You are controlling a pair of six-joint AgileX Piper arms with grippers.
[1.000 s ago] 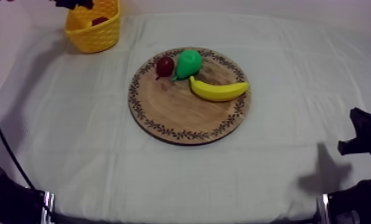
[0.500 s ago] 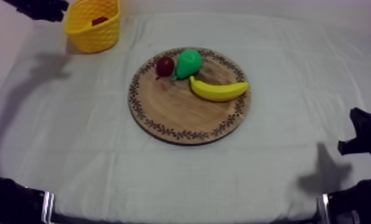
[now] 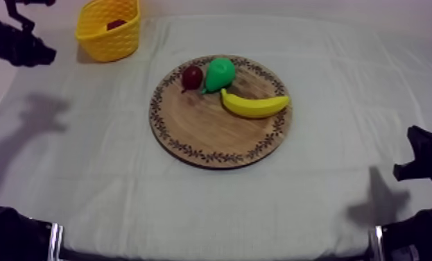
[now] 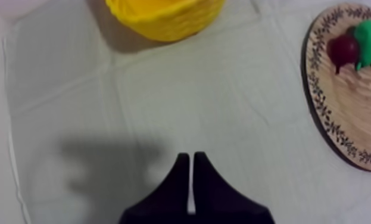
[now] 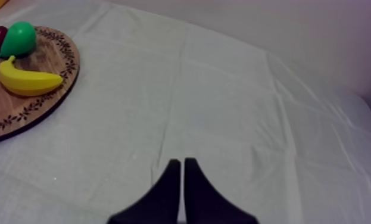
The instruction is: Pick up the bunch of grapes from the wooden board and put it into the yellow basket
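Left pincer [image 4: 191, 156] and right pincer [image 5: 182, 162] sit closed, empty; bunch of grapes [image 3: 116, 24] in yellow basket [image 3: 107, 46] seems light, knobbly, grippable mid-cluster.

Table [image 3: 371, 139], covered by grey-white cloth [image 3: 87, 173]. On the cloth:
- round wooden board [image 3: 211, 132], patterned rim, lying flat; ahead and right of left gripper [image 4: 191, 158], ahead and left of right gripper [image 5: 181, 162].
- yellow basket [image 3: 107, 38], upright; straight ahead of left gripper, at cloth's corner.

No writing to read.
The wooden board [image 3: 211, 132] carries a leafy pattern round its rim (ornament, not lettering); the yellow basket [image 3: 107, 41] bears no label.
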